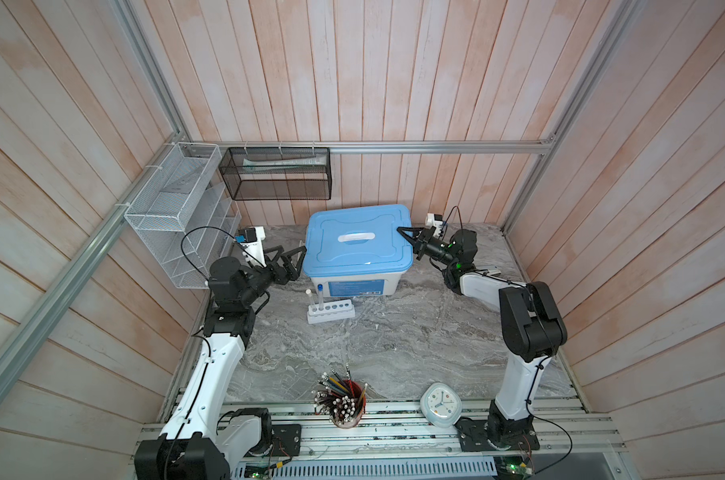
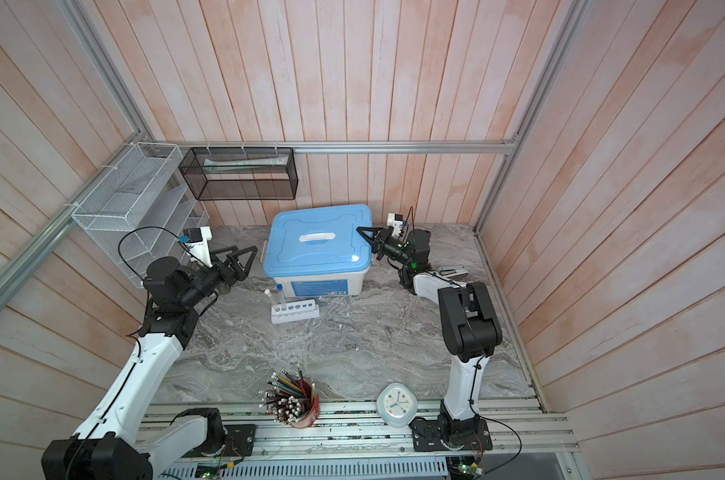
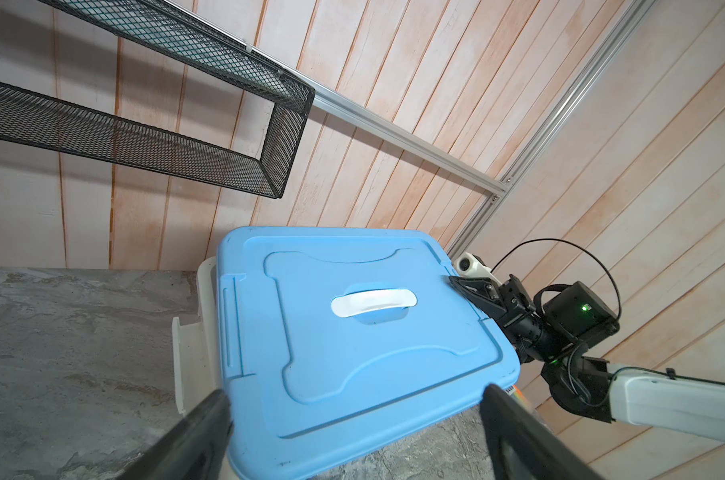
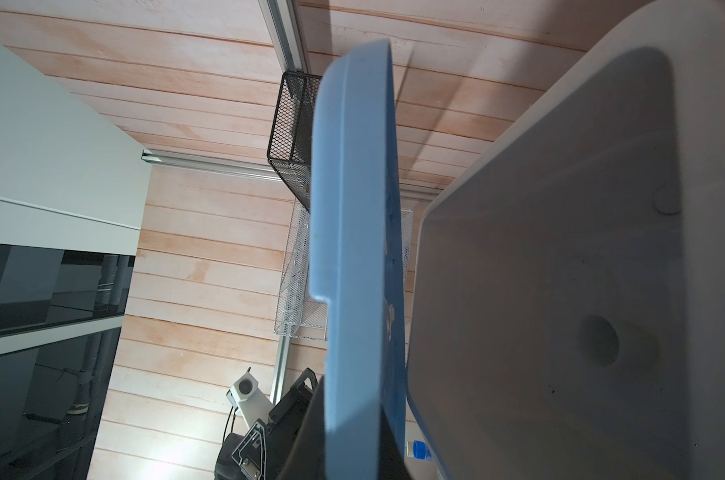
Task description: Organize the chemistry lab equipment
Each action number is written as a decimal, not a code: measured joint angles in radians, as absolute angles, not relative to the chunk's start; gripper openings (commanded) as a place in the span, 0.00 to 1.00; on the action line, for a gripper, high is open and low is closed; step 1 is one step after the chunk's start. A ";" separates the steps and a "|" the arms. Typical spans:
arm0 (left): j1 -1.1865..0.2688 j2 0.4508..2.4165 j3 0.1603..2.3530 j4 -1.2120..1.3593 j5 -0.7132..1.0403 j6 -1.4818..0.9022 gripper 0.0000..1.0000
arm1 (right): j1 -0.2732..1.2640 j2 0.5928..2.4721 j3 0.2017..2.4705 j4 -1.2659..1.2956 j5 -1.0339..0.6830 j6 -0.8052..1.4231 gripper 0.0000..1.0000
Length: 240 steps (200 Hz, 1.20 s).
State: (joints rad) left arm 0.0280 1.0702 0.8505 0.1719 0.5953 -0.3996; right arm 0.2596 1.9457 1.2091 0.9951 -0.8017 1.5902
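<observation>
Two capped tubes (image 1: 315,296) stand in the rack (image 1: 333,312) on the desk (image 1: 394,345) while right claw (image 1: 404,232) pinches the blue lid (image 1: 352,257) edge of the bin (image 1: 354,286), left claw (image 1: 299,263) spread beside it: lid-off step, next likely needs a level lift.

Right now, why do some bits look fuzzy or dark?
Left wrist view: the left gripper's fingers are too close, so blurry; the blue lid is sharp. Right wrist view: inside the white box is shadowy, with a bright patch on the wall.
</observation>
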 measured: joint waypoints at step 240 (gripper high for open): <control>0.028 1.070 0.850 0.141 0.595 -0.385 0.95 | 0.261 2.020 1.250 1.004 -0.806 1.620 0.00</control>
State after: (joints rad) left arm 0.0280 1.0702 0.8505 0.1406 0.5953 -0.3847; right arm 0.2611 2.0205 1.2503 1.0039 -0.8059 1.6203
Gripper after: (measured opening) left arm 0.950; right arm 0.116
